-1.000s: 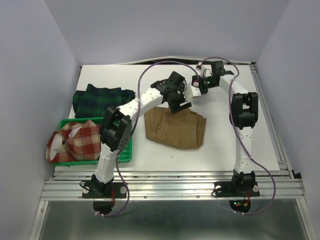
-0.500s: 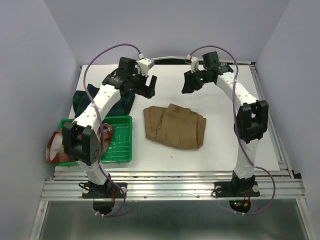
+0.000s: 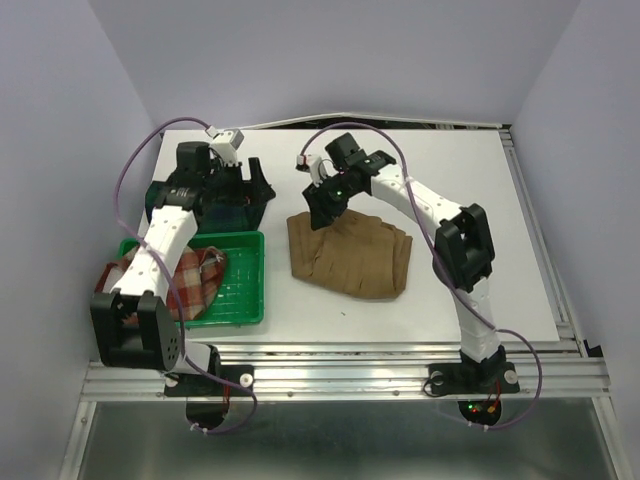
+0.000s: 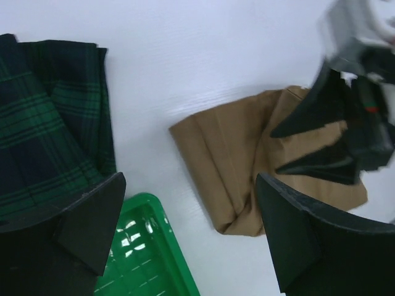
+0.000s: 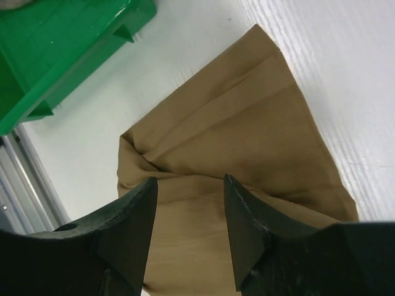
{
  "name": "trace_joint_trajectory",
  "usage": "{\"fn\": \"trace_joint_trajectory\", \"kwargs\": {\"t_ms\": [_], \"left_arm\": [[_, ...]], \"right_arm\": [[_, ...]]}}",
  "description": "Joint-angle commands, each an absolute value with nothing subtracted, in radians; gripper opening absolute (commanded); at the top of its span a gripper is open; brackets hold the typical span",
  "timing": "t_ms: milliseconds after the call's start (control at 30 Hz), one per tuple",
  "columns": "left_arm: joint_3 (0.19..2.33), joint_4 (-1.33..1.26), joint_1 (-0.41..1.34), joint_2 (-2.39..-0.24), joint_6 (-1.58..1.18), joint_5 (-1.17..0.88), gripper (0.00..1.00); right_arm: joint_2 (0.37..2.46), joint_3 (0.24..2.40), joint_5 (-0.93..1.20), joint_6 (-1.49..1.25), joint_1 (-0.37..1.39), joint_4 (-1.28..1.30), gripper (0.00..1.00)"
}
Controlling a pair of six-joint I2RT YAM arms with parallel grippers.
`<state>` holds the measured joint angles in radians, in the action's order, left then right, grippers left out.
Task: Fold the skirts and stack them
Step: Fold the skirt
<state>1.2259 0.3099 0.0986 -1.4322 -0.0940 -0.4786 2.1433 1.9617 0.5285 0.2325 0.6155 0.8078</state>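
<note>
The tan skirt (image 3: 350, 258) lies folded at mid-table, also seen as tan skirt (image 5: 247, 123) and tan skirt (image 4: 241, 166). My right gripper (image 3: 322, 205) hovers over its far left corner, open about halfway; through the right gripper (image 5: 190, 180) cloth shows below. The tartan skirt (image 3: 236, 210) lies at the back left, partly under my left arm. My left gripper (image 3: 250, 180) stands wide open beside it. Between the fingers of the left gripper (image 4: 190, 179) is part of the tan skirt, with the tartan skirt (image 4: 43, 135) to the left. The red plaid skirt (image 3: 190, 282) sits in the tray.
A green tray (image 3: 243, 295) stands at the near left, and the plaid cloth hangs over its left side. The tray's corner, green tray (image 4: 148, 253), shows under the left gripper. Grey walls enclose the table on three sides. An aluminium rail runs along the near edge.
The left arm swung from the tan skirt to the back left over the tartan skirt, its jaws widening. The right arm came forward onto the tan skirt's far corner, its jaws narrowing.
</note>
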Motion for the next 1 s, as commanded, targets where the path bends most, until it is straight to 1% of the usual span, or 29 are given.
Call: {"fn": "trace_joint_trajectory", "kwargs": {"t_ms": [0, 67, 100, 133, 167, 200, 233, 267, 300, 333, 400, 433, 467, 567, 633, 667, 700, 767, 800, 833, 867, 900, 967], "left_arm": [[1.160, 0.158, 0.110, -1.301, -0.069, -0.771, 0.99], [1.160, 0.219, 0.127, -1.333, 0.040, -0.979, 0.99], [1.151, 0.224, 0.147, -1.344, 0.041, -0.995, 0.99], [1.138, 0.222, 0.193, -1.354, 0.041, -1.006, 0.99], [1.125, 0.189, 0.216, -1.368, 0.022, -1.003, 0.99], [1.080, 0.148, 0.235, -1.374, 0.000, -1.017, 0.97], [1.056, 0.097, 0.270, -1.382, -0.049, -1.029, 0.92], [1.033, 0.025, 0.291, -1.408, -0.107, -1.032, 0.86], [1.032, 0.009, 0.314, -1.428, -0.130, -1.032, 0.75], [1.035, -0.004, 0.336, -1.454, -0.150, -1.032, 0.70], [1.063, -0.018, 0.397, -1.544, -0.184, -1.028, 0.65], [1.072, -0.018, 0.425, -1.607, -0.193, -1.017, 0.63], [1.094, -0.018, 0.431, -1.639, -0.202, -1.008, 0.59], [1.133, -0.003, 0.434, -1.782, -0.250, -0.956, 0.57], [1.198, 0.033, 0.430, -1.885, -0.249, -0.914, 0.56], [1.245, 0.060, 0.430, -1.913, -0.239, -0.890, 0.56], [1.271, 0.073, 0.430, -1.968, -0.223, -0.875, 0.56], [1.334, 0.138, 0.428, -2.022, -0.193, -0.824, 0.56], [1.395, 0.152, 0.428, -2.046, -0.181, -0.816, 0.57], [1.437, 0.175, 0.428, -2.090, -0.140, -0.799, 0.57], [1.527, 0.227, 0.428, -2.112, -0.118, -0.752, 0.58], [1.569, 0.247, 0.429, -2.131, -0.098, -0.735, 0.59], [1.652, 0.305, 0.430, -2.164, -0.034, -0.691, 0.60]], "right_arm": [[2.122, 1.991, 0.661, 0.224, 0.565, 0.859, 0.53], [2.125, 2.000, 0.748, 0.207, 0.522, 0.888, 0.54], [2.128, 2.012, 0.794, 0.206, 0.462, 0.908, 0.54], [2.132, 2.041, 0.905, 0.196, 0.425, 0.932, 0.54], [2.138, 2.052, 0.961, 0.198, 0.388, 0.987, 0.54], [2.146, 2.057, 1.009, 0.204, 0.352, 1.021, 0.54], [2.141, 2.018, 1.078, 0.237, 0.294, 1.076, 0.55], [2.125, 1.978, 1.092, 0.268, 0.273, 1.101, 0.55], [2.082, 1.933, 1.098, 0.355, 0.261, 1.130, 0.55], [2.066, 1.889, 1.106, 0.412, 0.252, 1.225, 0.54], [2.040, 1.748, 1.129, 0.463, 0.252, 1.310, 0.54], [2.011, 1.627, 1.175, 0.474, 0.252, 1.324, 0.54], [1.999, 1.576, 1.177, 0.466, 0.252, 1.315, 0.54], [1.980, 1.482, 1.102, 0.421, 0.252, 1.206, 0.53], [1.997, 1.448, 1.005, 0.362, 0.252, 1.096, 0.53], [2.011, 1.445, 0.964, 0.338, 0.252, 1.069, 0.52], [2.028, 1.448, 0.868, 0.306, 0.252, 1.018, 0.50], [2.092, 1.462, 0.767, 0.282, 0.252, 0.987, 0.49], [2.112, 1.469, 0.728, 0.267, 0.224, 0.973, 0.49], [2.131, 1.485, 0.642, 0.243, 0.212, 0.947, 0.48], [2.169, 1.496, 0.606, 0.239, 0.195, 0.940, 0.48], [2.186, 1.508, 0.544, 0.235, 0.169, 0.939, 0.48], [2.212, 1.539, 0.493, 0.245, 0.144, 0.939, 0.47]]}}
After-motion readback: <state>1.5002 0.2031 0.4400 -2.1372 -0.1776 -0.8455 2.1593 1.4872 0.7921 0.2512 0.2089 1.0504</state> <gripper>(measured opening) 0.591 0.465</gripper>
